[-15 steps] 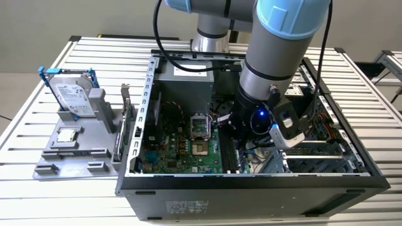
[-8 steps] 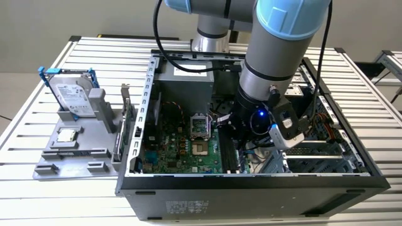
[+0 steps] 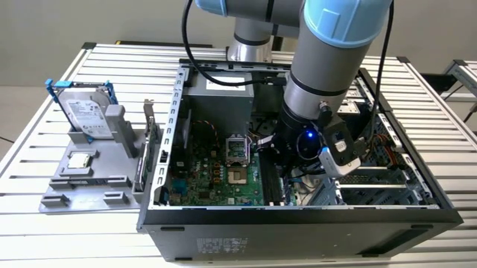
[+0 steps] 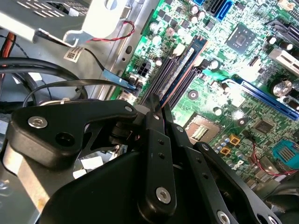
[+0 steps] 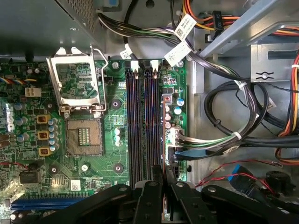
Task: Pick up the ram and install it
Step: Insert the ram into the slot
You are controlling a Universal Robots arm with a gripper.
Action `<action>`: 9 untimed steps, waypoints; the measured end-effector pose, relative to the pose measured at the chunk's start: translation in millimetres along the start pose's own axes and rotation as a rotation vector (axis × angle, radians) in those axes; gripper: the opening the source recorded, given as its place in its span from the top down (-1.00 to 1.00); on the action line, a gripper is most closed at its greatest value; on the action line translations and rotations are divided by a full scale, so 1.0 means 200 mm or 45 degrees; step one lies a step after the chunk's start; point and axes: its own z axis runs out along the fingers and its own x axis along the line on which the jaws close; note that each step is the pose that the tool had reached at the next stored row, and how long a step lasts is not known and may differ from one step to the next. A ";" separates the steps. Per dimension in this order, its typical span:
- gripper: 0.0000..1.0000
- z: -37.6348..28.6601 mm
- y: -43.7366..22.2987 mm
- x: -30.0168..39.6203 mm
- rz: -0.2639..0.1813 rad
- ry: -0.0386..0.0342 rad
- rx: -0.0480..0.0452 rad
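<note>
1. The ram [image 5: 163, 172] is edge-on, a thin dark strip pinched between the black fingers [image 5: 150, 196]. It hangs over the near end of the memory slots [image 5: 142, 121], at their cable-side edge. I can't tell whether it touches a slot.
2. All four slots look bare along their length, with white latches at the far end.
3. The gripper [image 5: 163, 176] is clamped on the ram, jaws drawn almost together. The second wrist view shows the same: fingertips [image 4: 154, 122] meet on the strip [image 4: 156, 103] above the slots [image 4: 175, 74].
4. Writing: white barcode tags [image 5: 186, 25] hang on the cable bundle beside the slots, and their print is too small to read.
5. Next to the slots, the processor socket [image 5: 84, 135] stands open, lever up.
6. In the exterior view the arm [image 3: 328, 72] reaches down into the open case [image 3: 298, 220], at 3 o'clock from the socket [image 3: 237, 162].
7. At 9 o'clock from the case sits a grey tray [image 3: 89, 195]. It holds the upright drive [image 3: 88, 117] with a white sticker and the processor [image 3: 79, 161] lying flat.
</note>
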 end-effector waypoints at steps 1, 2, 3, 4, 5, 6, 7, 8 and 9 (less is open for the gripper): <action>1.00 0.004 0.006 0.001 0.000 0.0000 0.000; 1.00 0.008 0.013 0.001 0.000 0.0000 0.000; 1.00 0.012 0.019 0.001 0.000 0.0000 0.000; 1.00 0.016 0.023 0.001 0.000 0.0000 0.000; 1.00 0.018 0.026 0.001 0.000 0.0000 0.000; 1.00 0.021 0.030 0.002 0.000 0.0000 0.000; 1.00 0.023 0.032 0.002 0.000 0.0000 0.000; 1.00 0.024 0.034 0.002 0.000 0.0000 0.000; 1.00 0.025 0.037 0.003 0.000 0.0000 0.000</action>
